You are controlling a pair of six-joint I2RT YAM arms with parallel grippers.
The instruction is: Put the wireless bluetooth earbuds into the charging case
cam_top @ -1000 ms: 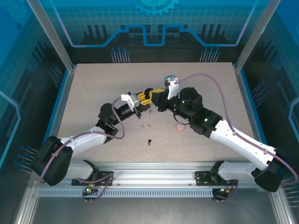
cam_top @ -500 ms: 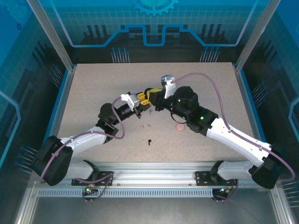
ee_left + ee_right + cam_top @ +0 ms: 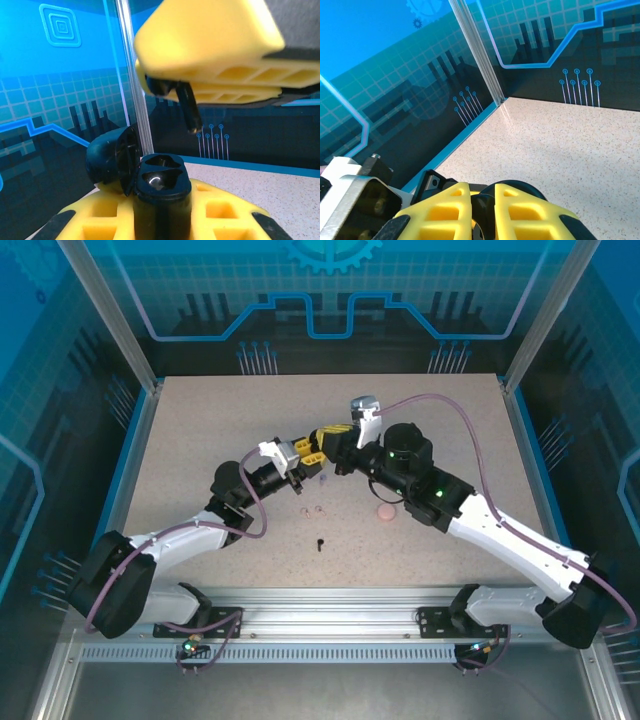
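My left gripper point(image 3: 161, 212) is shut on a black charging case point(image 3: 161, 176), held upright with its lid point(image 3: 111, 160) swung open to the left and two wells showing. Just above it my right gripper point(image 3: 150, 85) is shut on a black earbud point(image 3: 189, 111), whose stem points down toward the case with a gap between them. In the right wrist view the earbud point(image 3: 488, 216) sits between the yellow fingers point(image 3: 445, 212). From above, the left gripper point(image 3: 303, 454) and the right gripper point(image 3: 322, 440) meet at the table's middle. Another black earbud point(image 3: 319, 543) lies on the table.
A pink round case point(image 3: 384, 511) lies right of centre under the right arm. Two pale earbuds point(image 3: 312, 509) and a lavender piece point(image 3: 322, 479) lie just in front of the grippers. Blue-edged walls ring the speckled table point(image 3: 200, 440).
The right gripper with its earbud has shifted slightly left and back again over the case. The left arm and the case have stayed still.
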